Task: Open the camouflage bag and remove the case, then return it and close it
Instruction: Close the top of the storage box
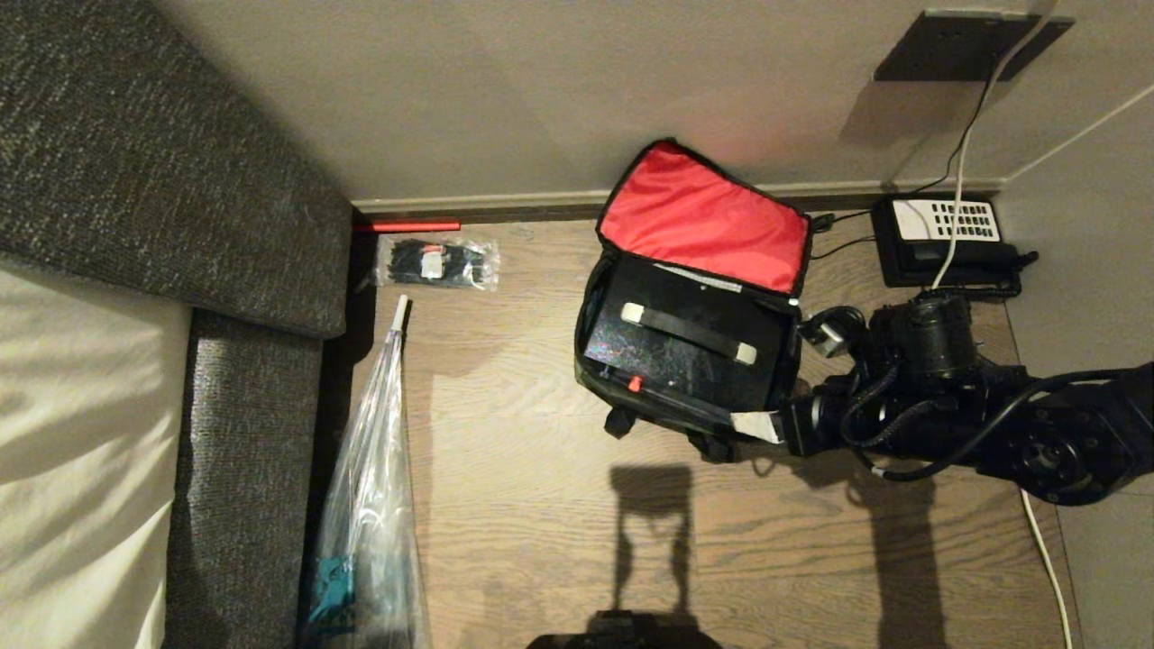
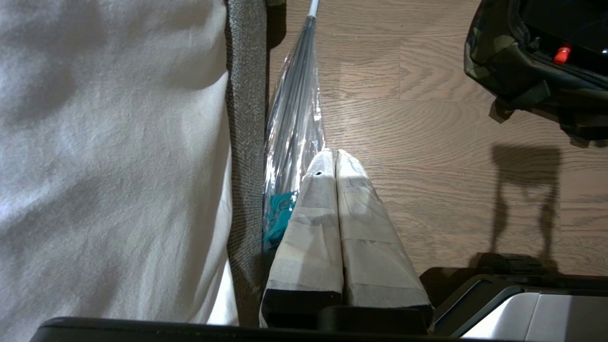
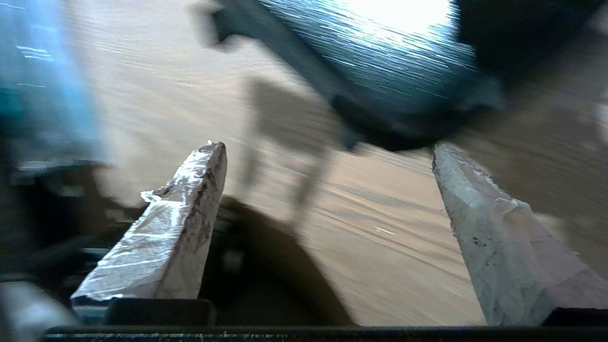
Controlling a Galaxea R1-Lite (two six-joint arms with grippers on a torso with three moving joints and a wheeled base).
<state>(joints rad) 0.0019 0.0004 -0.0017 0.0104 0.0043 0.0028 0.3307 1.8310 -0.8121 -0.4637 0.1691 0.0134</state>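
Partly hidden inside the camouflage bag (image 1: 602, 297), the case (image 1: 685, 347); right tool (image 3: 327, 156) open, empty, blurred.

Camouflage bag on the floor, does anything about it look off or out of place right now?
Nothing damaged. The camouflage bag lies open, its red-lined lid flipped back toward the wall, with the case sitting inside. The right gripper is open beside the bag's corner, holding nothing.
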